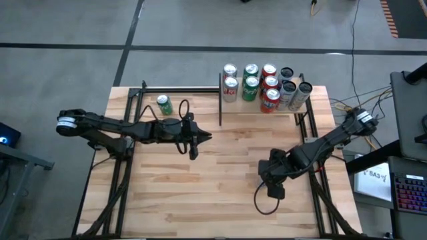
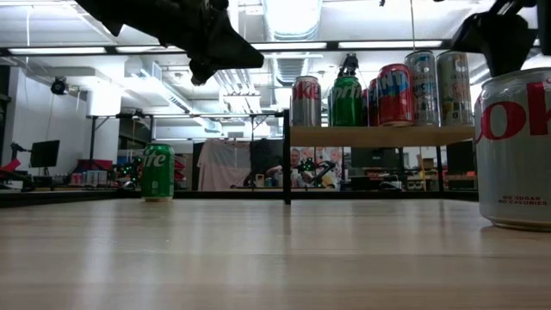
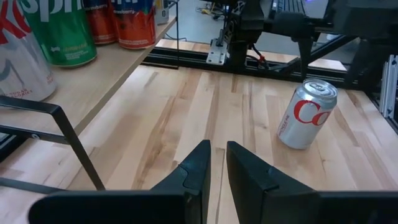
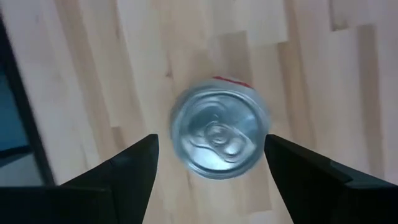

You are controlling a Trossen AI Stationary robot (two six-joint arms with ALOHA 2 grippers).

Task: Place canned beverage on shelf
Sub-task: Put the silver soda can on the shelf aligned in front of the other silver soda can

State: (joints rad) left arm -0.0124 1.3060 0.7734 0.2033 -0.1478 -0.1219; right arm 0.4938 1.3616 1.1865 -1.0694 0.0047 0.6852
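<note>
Going left to right across the table. Left gripper [image 1: 193, 139] hangs above the table's middle-left, fingers nearly pressed together, nothing between them; I'm leaving this arm waiting. A green can [image 1: 164, 105] stands alone at the back left. The shelf [image 1: 293, 110] sits at the back right and already carries silver, green and red cans in rows.

Step in hand, as I judge it: approach for the pickup. The silver can [image 4: 219, 130] stands upright on the wood at the front right, well apart from the shelf. Right gripper [image 4: 211, 158] is directly over it, fingers only part open, one to each side of the lid. I see no contact, though from above I can't be sure how far the fingertips hang over the rim.

Next move calls for opening wider and a straight descent around the can body, then closing evenly so it doesn't tip.
</note>
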